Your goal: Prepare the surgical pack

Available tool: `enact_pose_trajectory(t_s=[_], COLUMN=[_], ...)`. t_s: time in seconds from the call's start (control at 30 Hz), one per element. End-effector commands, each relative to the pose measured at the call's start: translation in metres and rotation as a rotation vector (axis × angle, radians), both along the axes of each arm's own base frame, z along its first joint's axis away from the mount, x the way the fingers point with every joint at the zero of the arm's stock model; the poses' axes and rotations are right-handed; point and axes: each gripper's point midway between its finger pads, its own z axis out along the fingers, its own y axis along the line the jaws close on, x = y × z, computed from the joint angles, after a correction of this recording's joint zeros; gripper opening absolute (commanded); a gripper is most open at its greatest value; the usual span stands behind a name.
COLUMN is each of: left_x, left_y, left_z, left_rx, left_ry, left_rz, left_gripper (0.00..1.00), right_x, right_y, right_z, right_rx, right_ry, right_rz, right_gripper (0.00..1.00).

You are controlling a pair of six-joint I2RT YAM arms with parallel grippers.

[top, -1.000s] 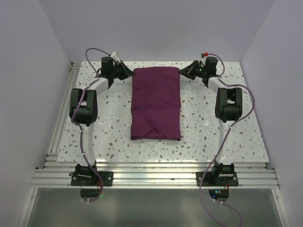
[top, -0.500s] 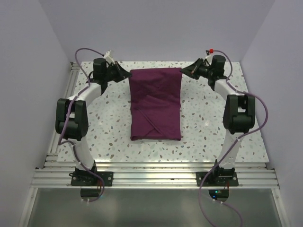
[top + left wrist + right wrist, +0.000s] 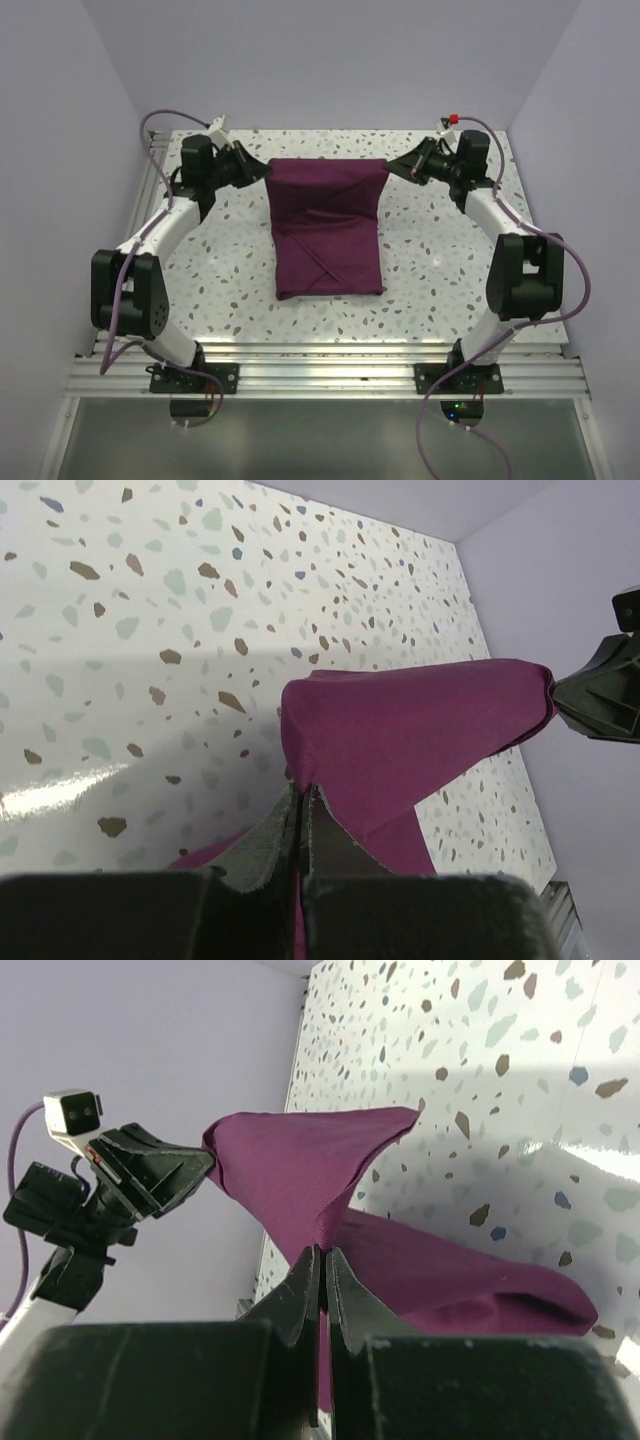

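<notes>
- I hold the purple cloth (image 3: 328,240) with both of my grippers, 1 on each far corner.
- My left gripper (image 3: 302,800) is squeezed tight on the far left corner. The 2 fingers are pressed together with cloth pinched between them.
- My right gripper (image 3: 322,1260) is squeezed tight on the far right corner in the same way.
- The cloth is in the middle of the table (image 3: 430,270), between my 2 arms.
- It is folded into a long shape. Its long side runs from the near edge of the table, where my arms are bolted, toward the back wall.
- The near end lies flat on the table, and its short edge faces my arm bases.
- The far end is up off the table. It hangs between my 2 grippers.
- The top edge is pulled into a line that goes from left to right.
- Under that edge the cloth sags and makes a soft fold across the middle.
- On the flat near part I can see slanted fold lines that run close side by side.
- From my left wrist, the cloth reaches away to the right gripper like a purple tent.
- From my right wrist, it reaches to the left gripper the same way, and more cloth lies on the table under it.
- The table is white with little colored specks.
</notes>
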Motion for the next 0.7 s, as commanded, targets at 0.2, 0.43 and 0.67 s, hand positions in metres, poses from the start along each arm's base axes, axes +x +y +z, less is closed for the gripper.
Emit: enact_pose_trajectory(t_s=[0.2, 0.43, 0.67], left_x=[-0.047, -0.08, -0.125], left_y=[0.007, -0.007, -0.017], left_z=[0.005, -0.006, -0.05], left_rx=[0.047, 0.072, 0.098], left_ry=[-0.022, 0.0, 0.109], left_rz=[0.006, -0.018, -0.017], left_gripper=[0.0, 0.0, 0.0], right_x=[-0.049, -0.083, -0.114], right_y=[-0.005, -0.006, -0.008], right_z=[0.001, -0.016, -0.046], right_rx=[-0.083, -0.122, -0.139], right_ry=[-0.018, 0.016, 0.082], right_rz=[0.049, 0.061, 0.068], right_gripper=[0.0, 0.0, 0.0])
